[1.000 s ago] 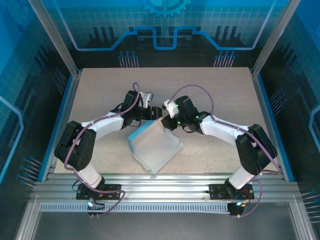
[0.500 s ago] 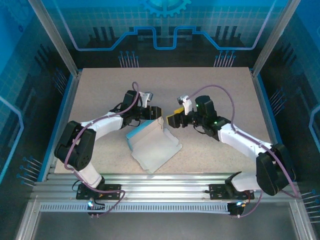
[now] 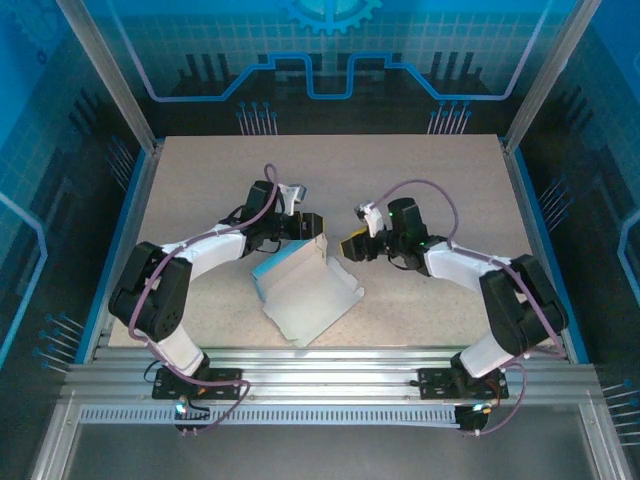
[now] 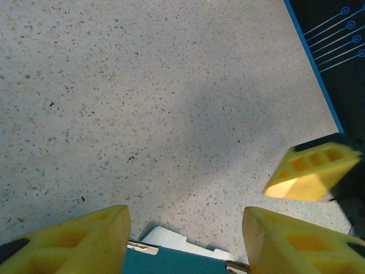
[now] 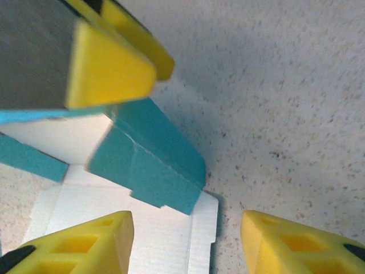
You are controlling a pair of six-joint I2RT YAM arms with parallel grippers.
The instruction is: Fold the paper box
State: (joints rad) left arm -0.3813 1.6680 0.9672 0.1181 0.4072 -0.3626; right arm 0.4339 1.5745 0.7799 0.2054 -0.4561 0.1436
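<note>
The left gripper (image 3: 310,228) is still sitting at the far corner of the thin cardboard paper box (image 3: 310,295), blue one side and white-grey the other. Its jaws are half apart around the blue edge, and I cannot tell whether they are gripping it. The box is lying near the middle of the speckled tabletop's (image 3: 430,180) near edge, one panel raised. The right gripper (image 3: 350,247), having drawn back, is still moving, open and empty just beside that panel.
</note>
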